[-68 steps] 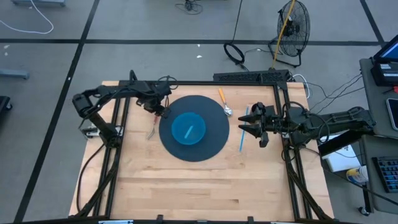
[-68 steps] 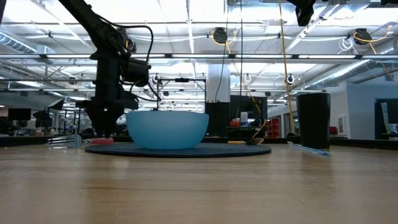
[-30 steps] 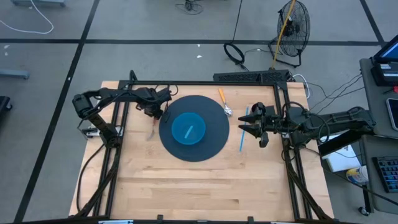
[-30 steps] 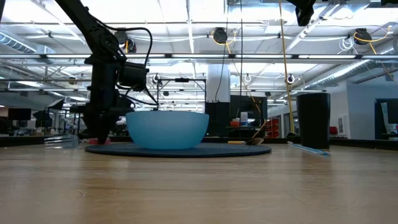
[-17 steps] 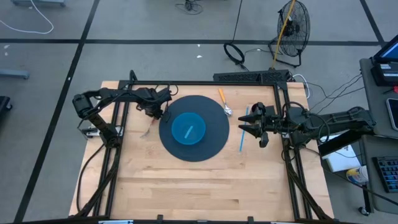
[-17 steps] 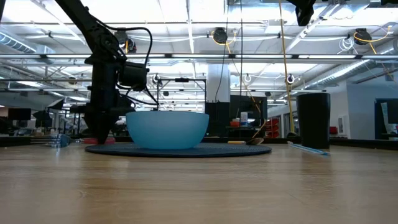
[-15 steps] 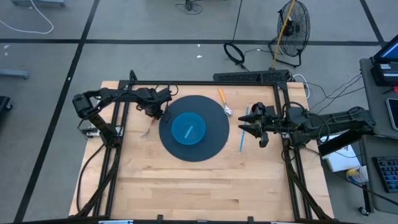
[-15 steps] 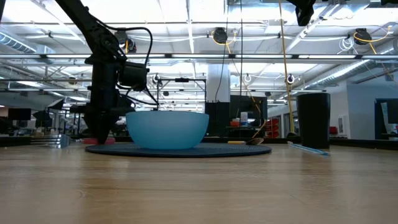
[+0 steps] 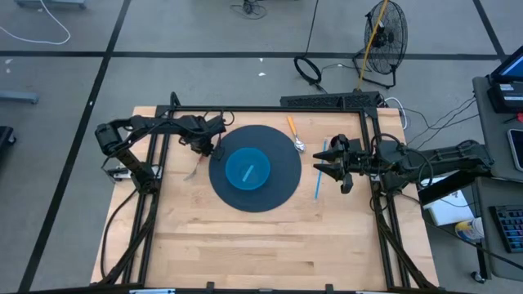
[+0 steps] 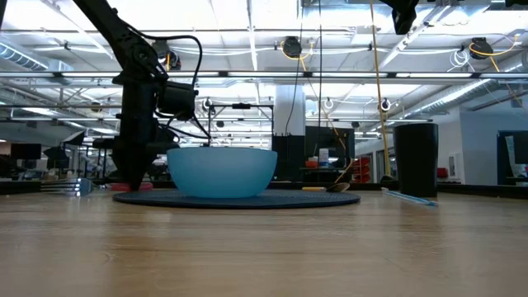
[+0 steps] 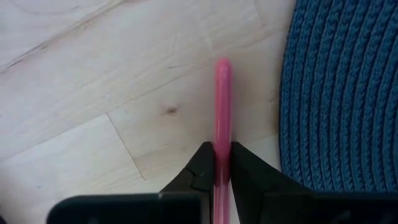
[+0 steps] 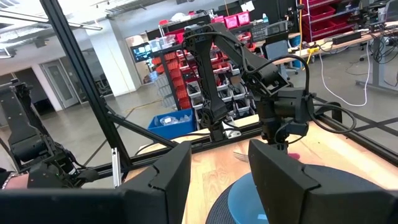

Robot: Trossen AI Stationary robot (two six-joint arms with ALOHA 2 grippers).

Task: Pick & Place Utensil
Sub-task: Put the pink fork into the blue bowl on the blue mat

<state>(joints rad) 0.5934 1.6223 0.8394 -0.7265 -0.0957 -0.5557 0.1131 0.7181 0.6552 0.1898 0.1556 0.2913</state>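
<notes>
We have the left gripper down at the desk beside the blue mat, its fingers pinched on the pink utensil — the pick looks made, while lifting and placing remain. Since a second ago the fingers have closed in. Our right gripper waits apart, its fingers parted and empty.

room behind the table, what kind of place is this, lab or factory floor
Most likely a robotics lab or workshop in a large open hall. The right wrist view shows red parts bins on racks and workbenches with monitors; the high view shows a floor fan and taped lines on the concrete floor.
</notes>
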